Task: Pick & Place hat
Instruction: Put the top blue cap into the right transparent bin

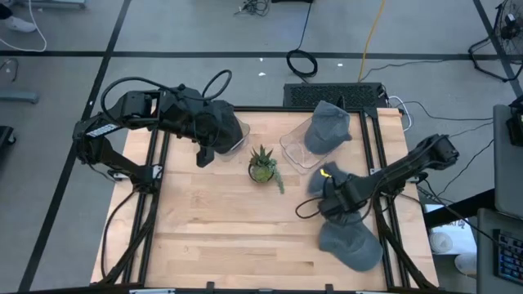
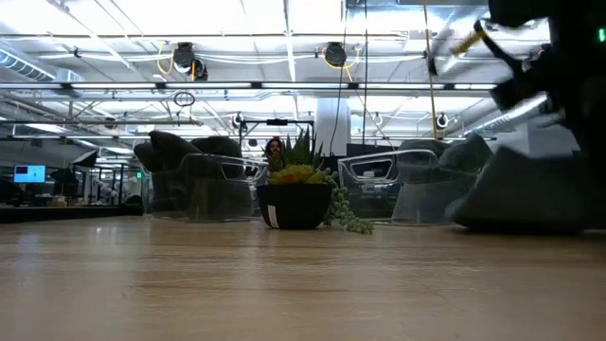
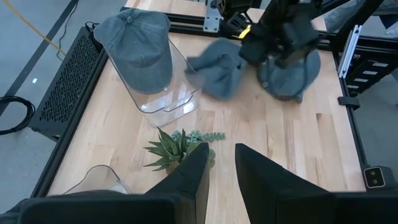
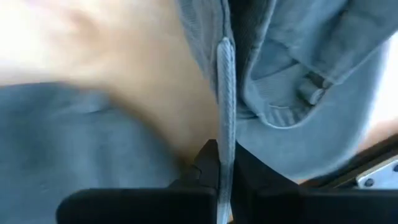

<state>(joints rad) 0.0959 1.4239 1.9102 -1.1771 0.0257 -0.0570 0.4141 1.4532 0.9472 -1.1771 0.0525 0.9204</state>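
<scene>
Overhead view of a wooden table (image 1: 221, 237). At ten o'clock, the left gripper (image 1: 204, 153) hangs above the tabletop beside a clear stand (image 1: 237, 135) draped with a dark hat (image 1: 214, 122); its jaws stand slightly apart, holding nothing. At the centre sits a small potted succulent (image 1: 261, 166). At one o'clock, a grey-blue hat (image 1: 327, 126) rests on a second clear stand (image 1: 296, 147). At four o'clock, the right gripper (image 1: 333, 198) has its jaws pressed together, pinching the brim edge of another grey-blue hat (image 4: 292, 81). A further grey hat (image 1: 351, 242) lies on the table at five o'clock.
</scene>
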